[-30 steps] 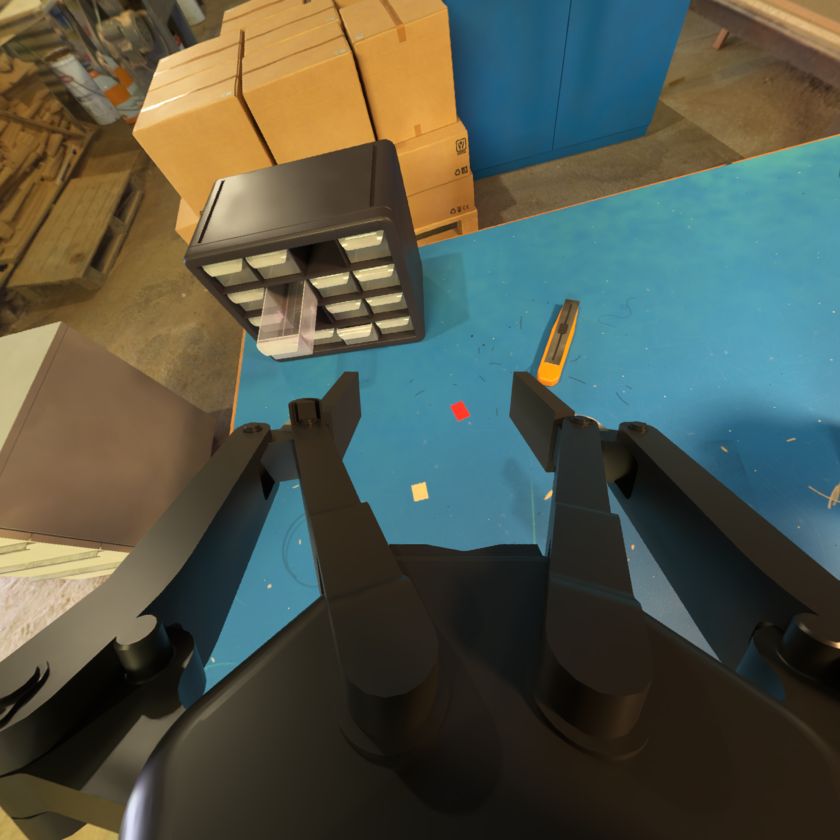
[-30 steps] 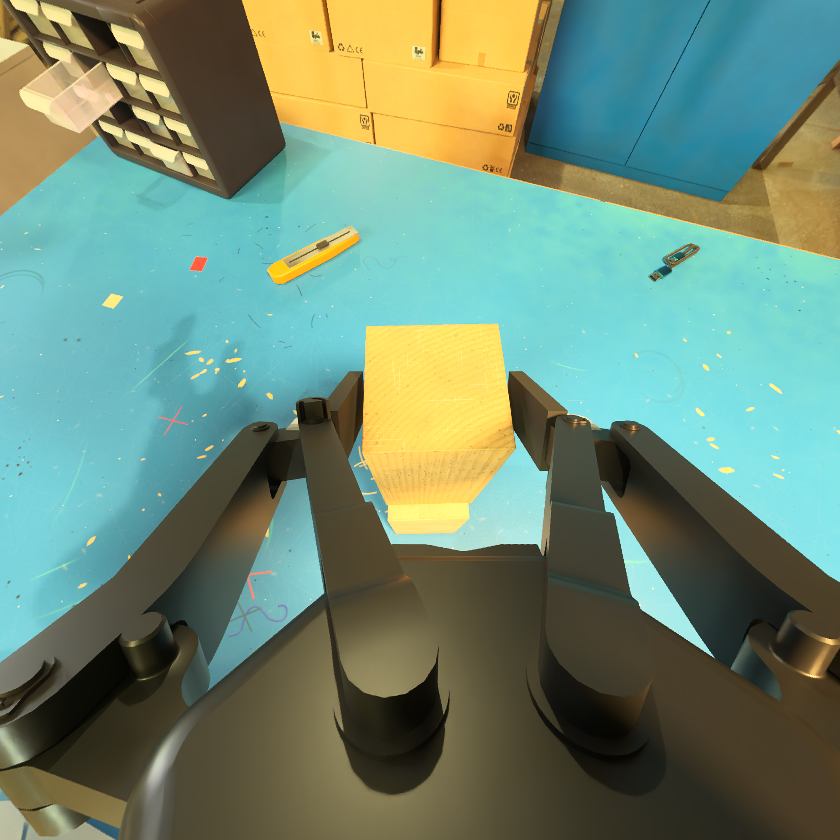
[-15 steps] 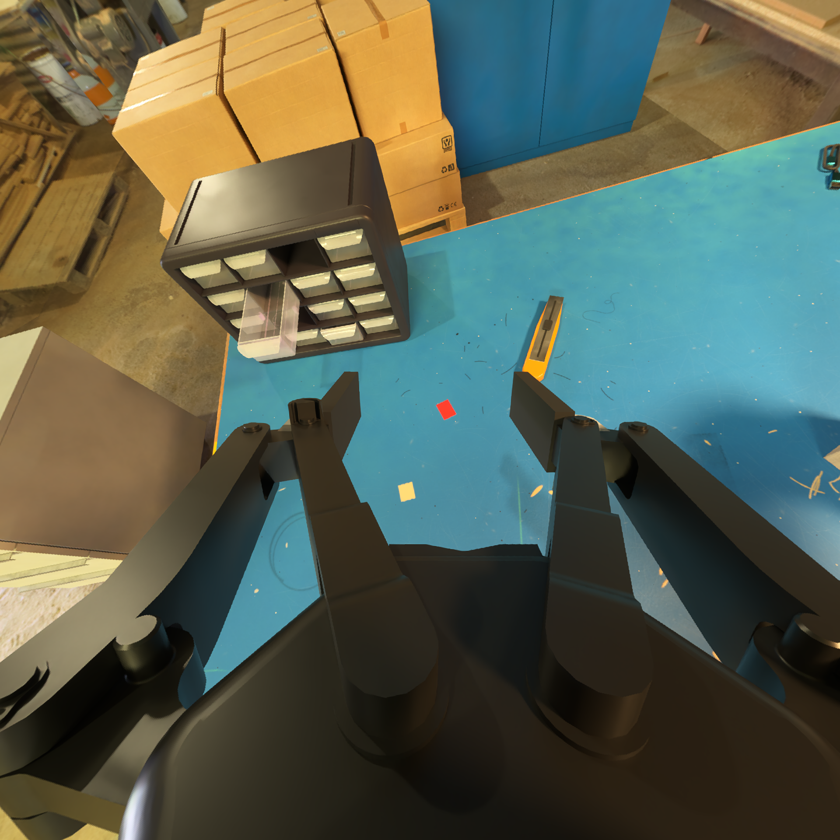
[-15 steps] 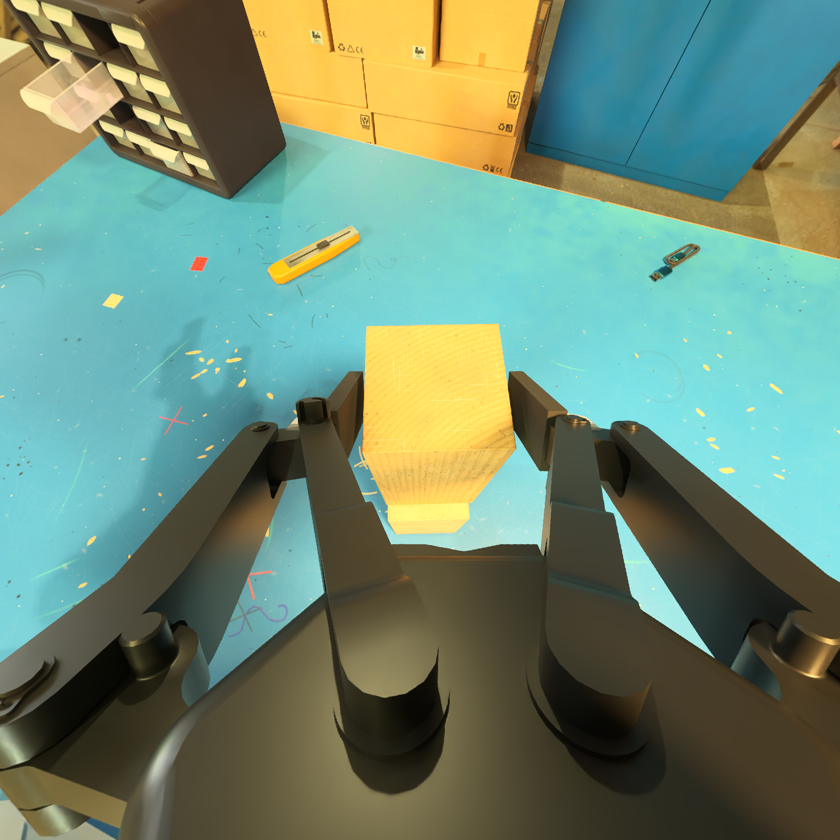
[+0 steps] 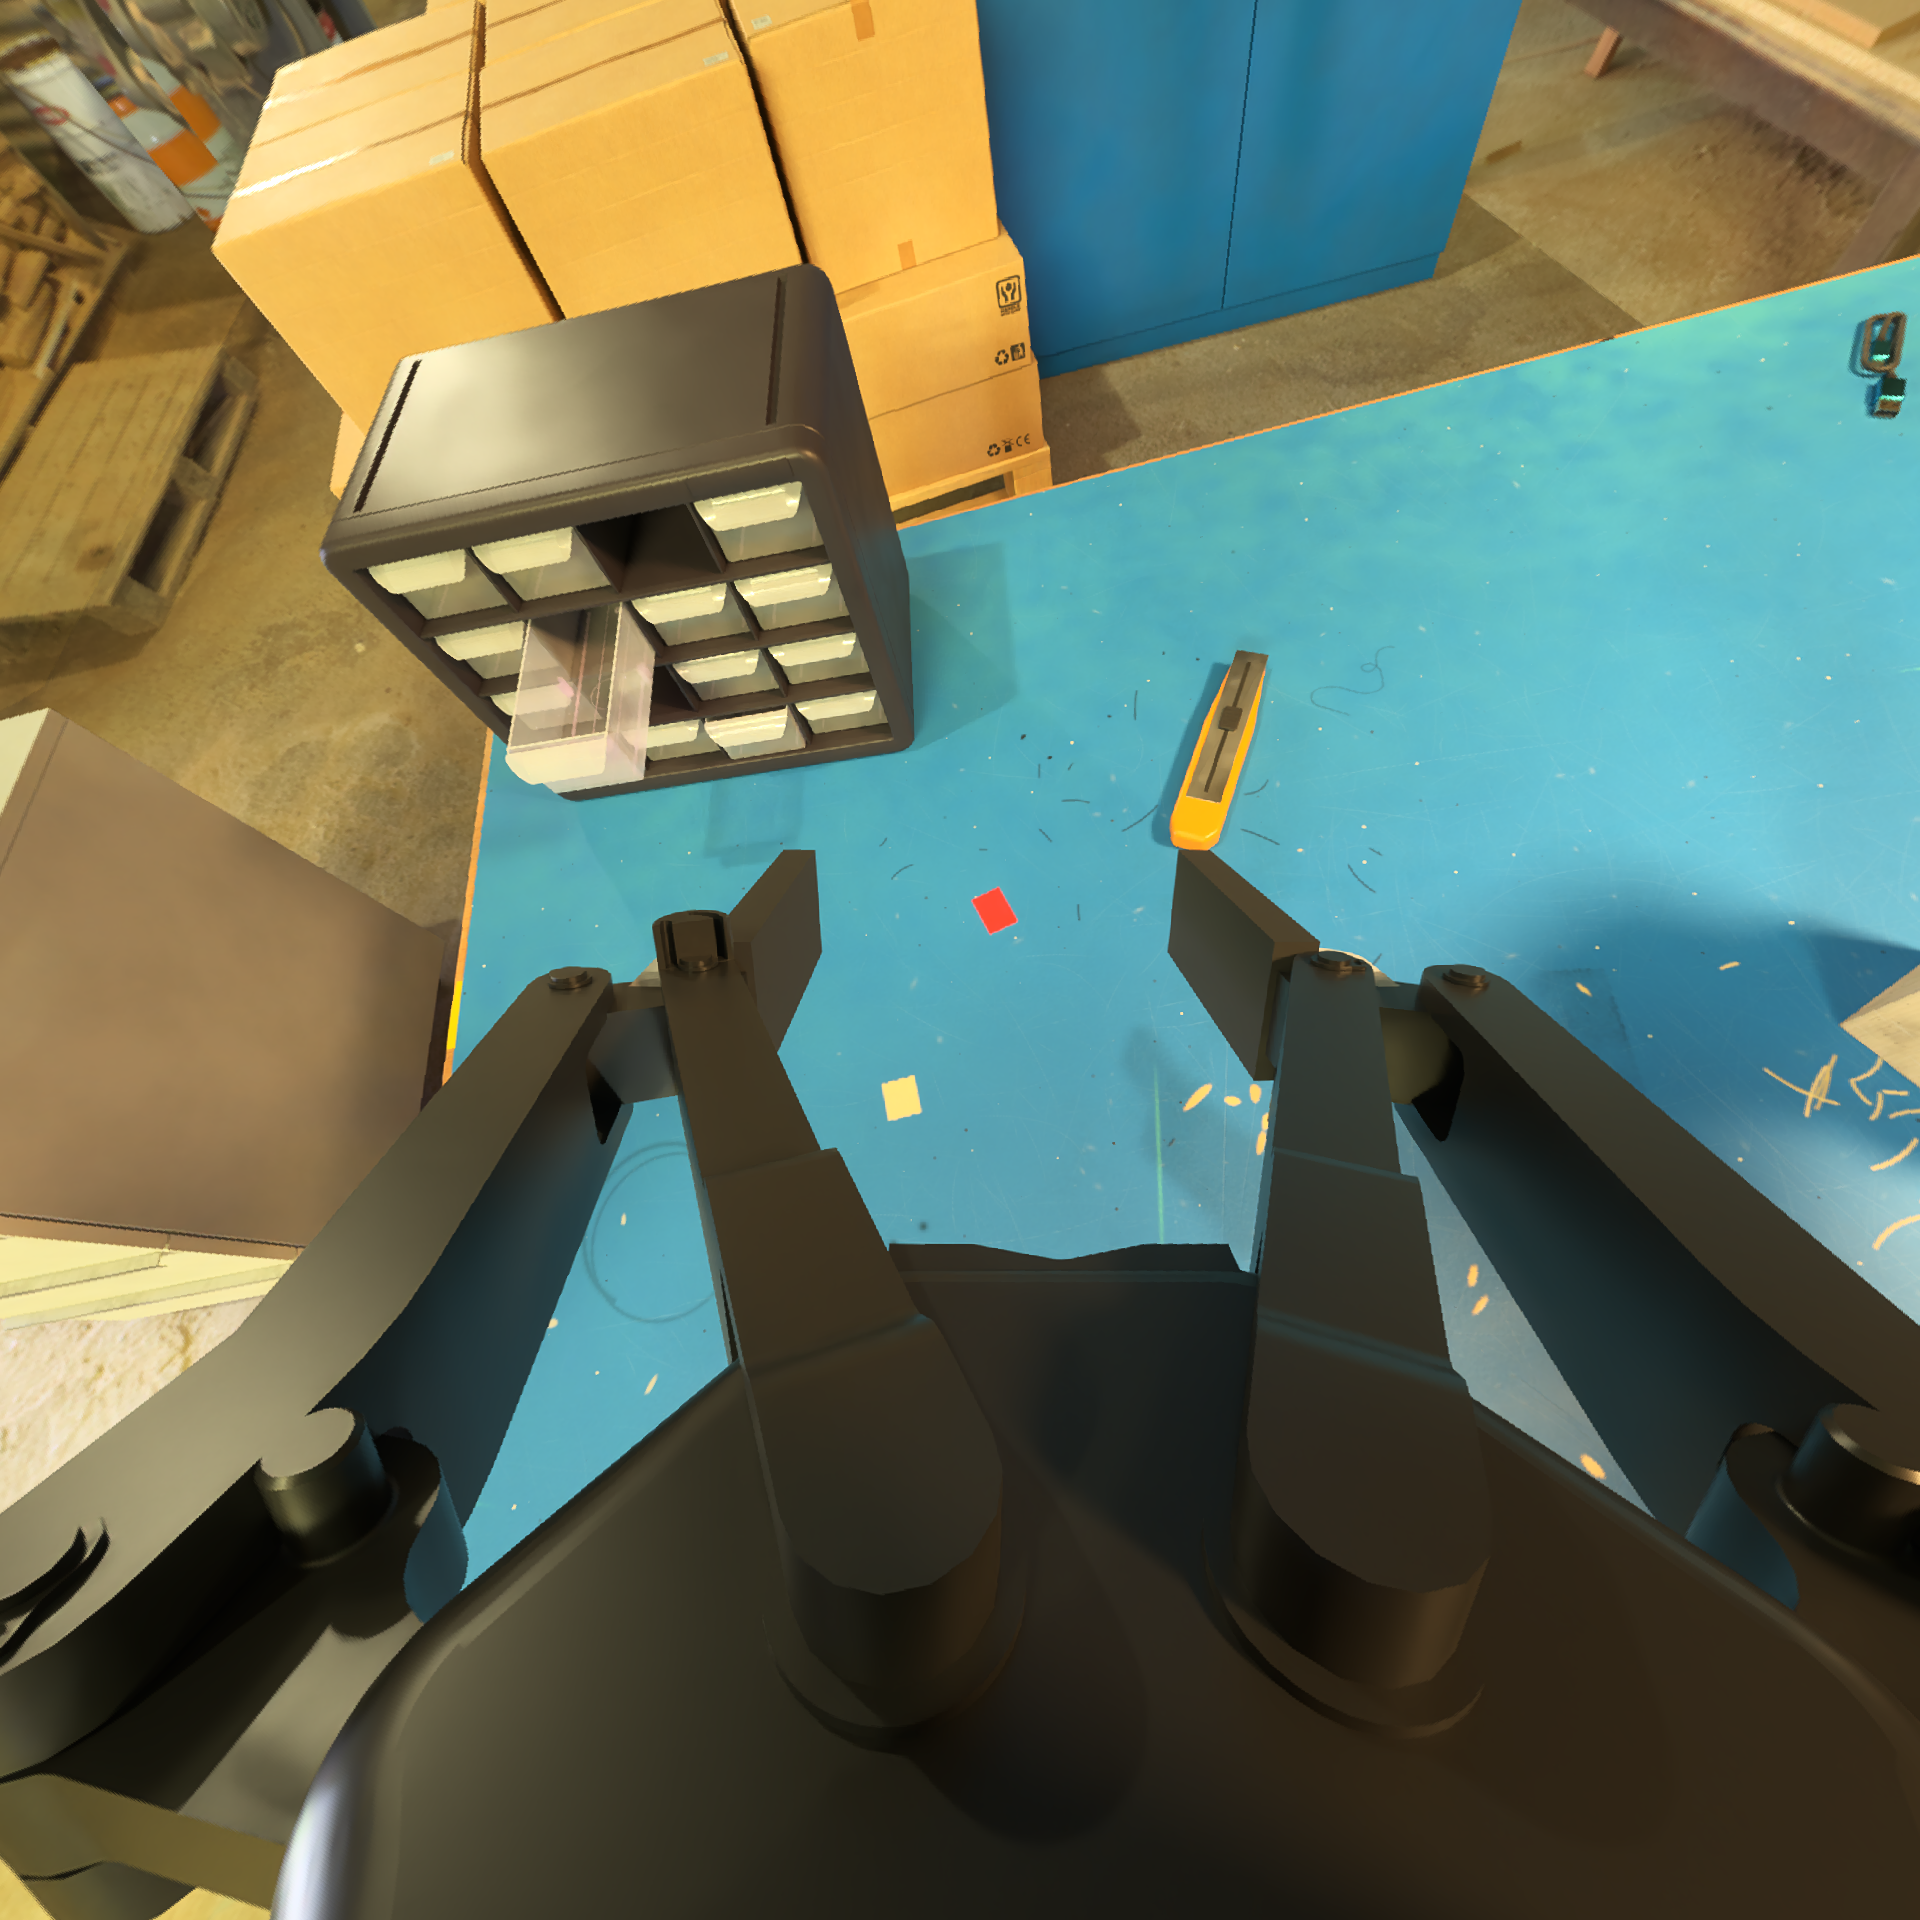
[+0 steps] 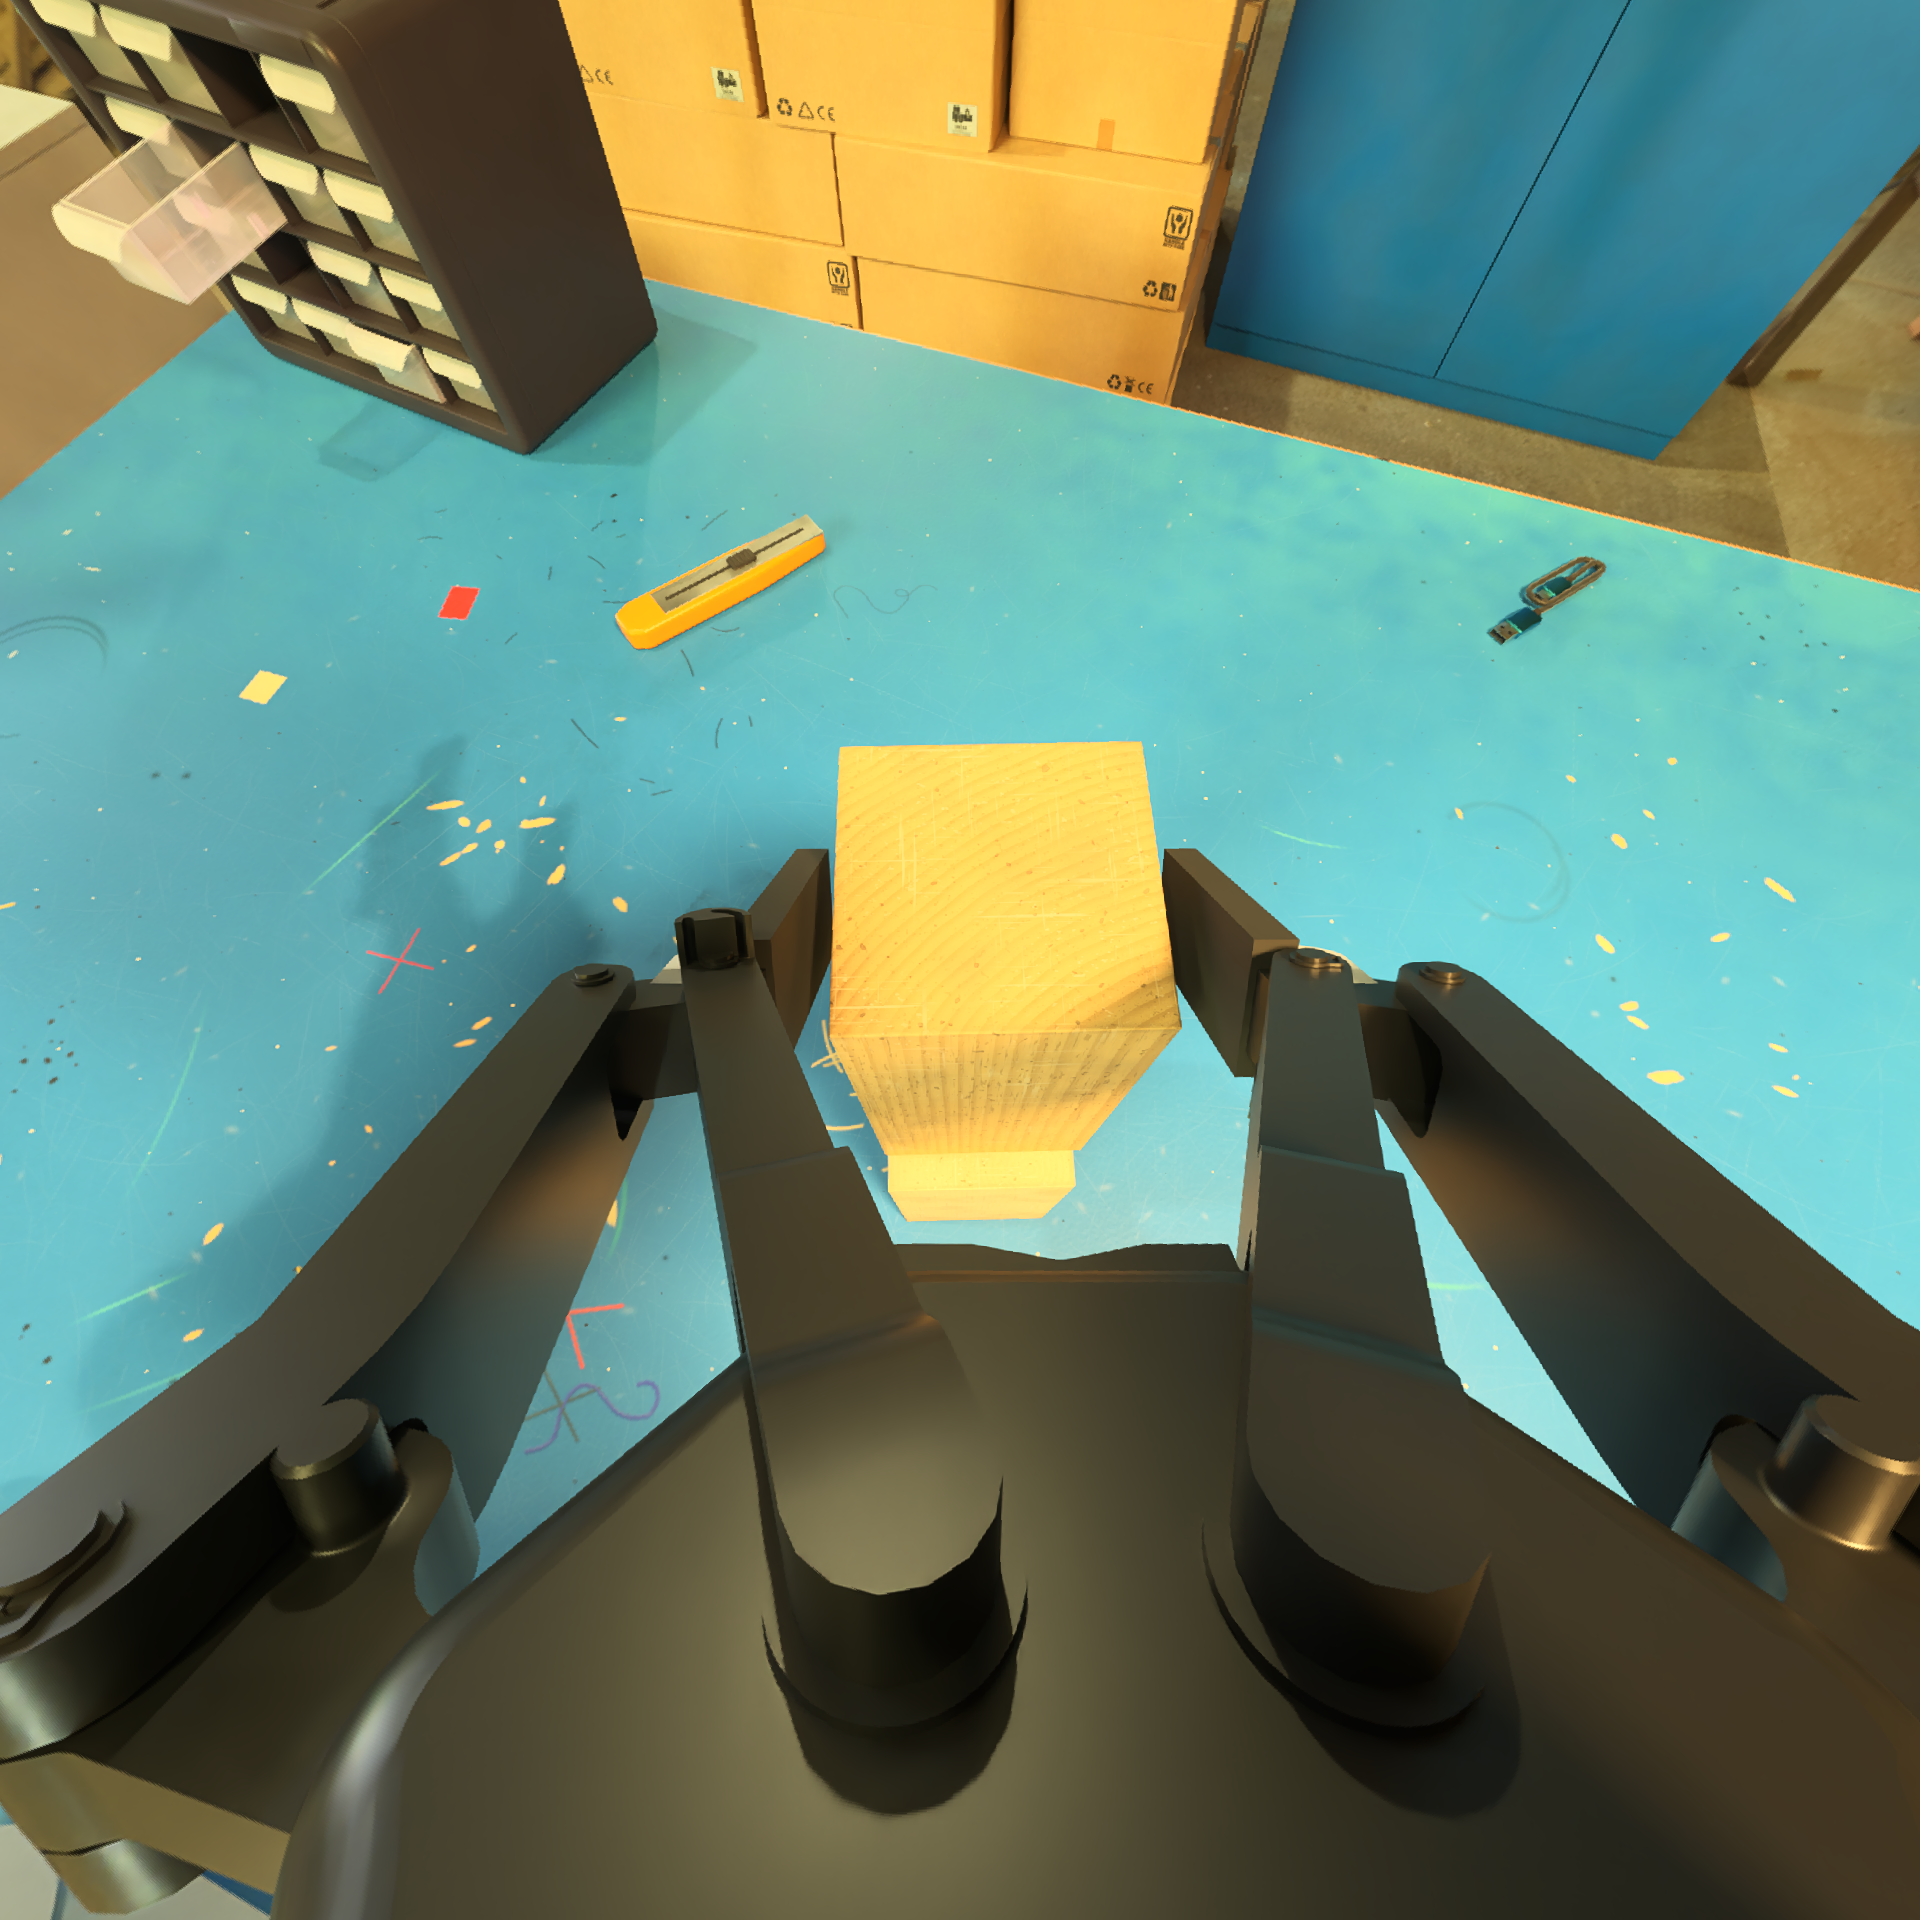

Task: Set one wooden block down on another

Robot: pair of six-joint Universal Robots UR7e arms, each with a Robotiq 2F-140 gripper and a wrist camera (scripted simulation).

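Rightward and back drifts the left gripper (image 5: 995, 914), its jaws spread and empty; the right gripper (image 6: 997, 940) hasn't budged. Its jaws flank the upper wooden block (image 6: 1000, 914) without visibly gripping, released I judge. That block sits on the lower wooden block (image 6: 977, 1184), nearer than the orange knife (image 6: 719, 582) on the bench (image 6: 1351, 665). Withdraw straight upward, no sideways brushing. Long axis: apparently vertical.

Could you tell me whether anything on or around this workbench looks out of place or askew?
One clear drawer of the black organiser hangs pulled out, and one slot above it is empty. The utility knife lies loose on the table.
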